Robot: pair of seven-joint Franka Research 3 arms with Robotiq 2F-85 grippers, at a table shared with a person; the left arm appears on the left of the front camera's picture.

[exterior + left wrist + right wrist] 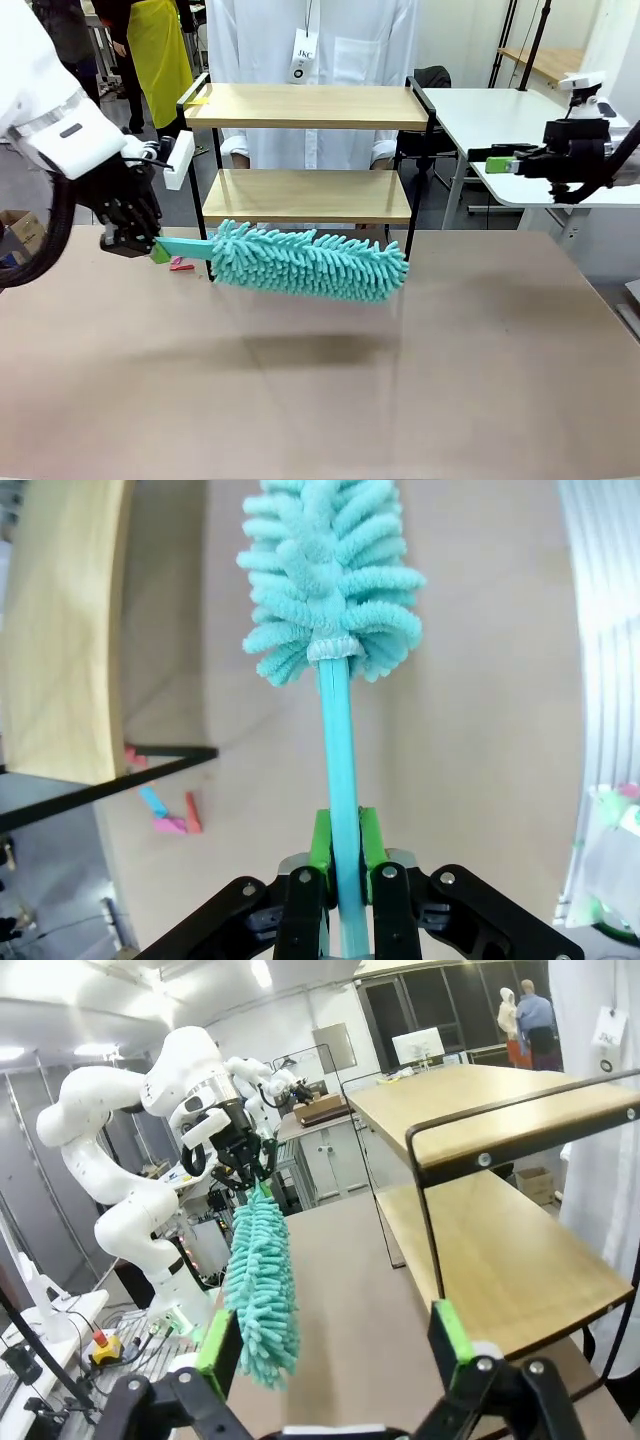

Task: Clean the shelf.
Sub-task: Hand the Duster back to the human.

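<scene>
The shelf (306,106) stands at the table's far side, two light wooden boards in a black frame; in the right wrist view the shelf (500,1240) fills the right half. My left gripper (150,247) is shut on the teal handle of a fluffy turquoise duster (310,262), held level above the table just in front of the lower board. In the left wrist view the green pads (321,842) clamp the duster's handle (338,770). My right gripper (497,164) hangs open at the far right, level with the lower board, nothing between its fingers (452,1345).
A person in a white coat (320,50) stands behind the shelf. Small pink and blue clips (181,264) lie on the brown table by the shelf's left leg. A white side table (500,130) stands at the right.
</scene>
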